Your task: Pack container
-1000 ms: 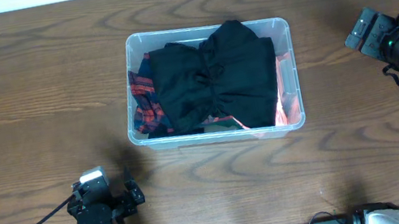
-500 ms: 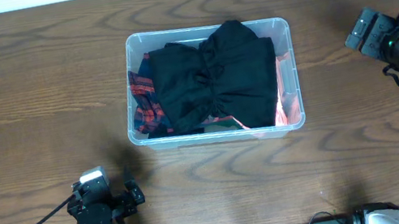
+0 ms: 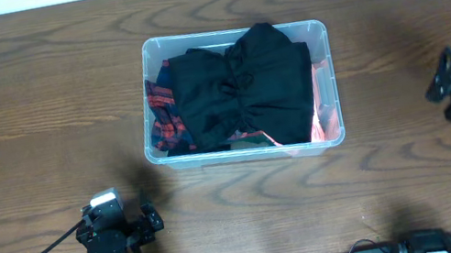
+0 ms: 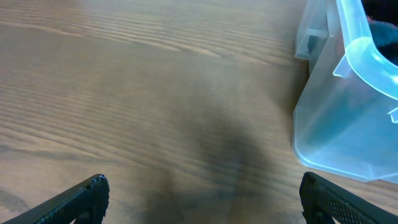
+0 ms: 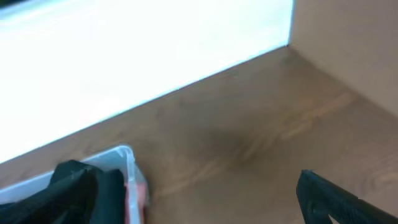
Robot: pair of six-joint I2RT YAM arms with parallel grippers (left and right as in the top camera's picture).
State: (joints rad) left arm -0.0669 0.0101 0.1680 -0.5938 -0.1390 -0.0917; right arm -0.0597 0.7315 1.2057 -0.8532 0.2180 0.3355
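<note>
though full — container central on table

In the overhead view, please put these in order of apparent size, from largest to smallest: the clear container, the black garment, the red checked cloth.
1. container
2. black garment, which covers most of the inside
3. red checked cloth, of which only a strip shows along the left side

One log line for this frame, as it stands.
container: filled, black garment on top | left gripper: open, empty | right gripper: open, empty
</note>
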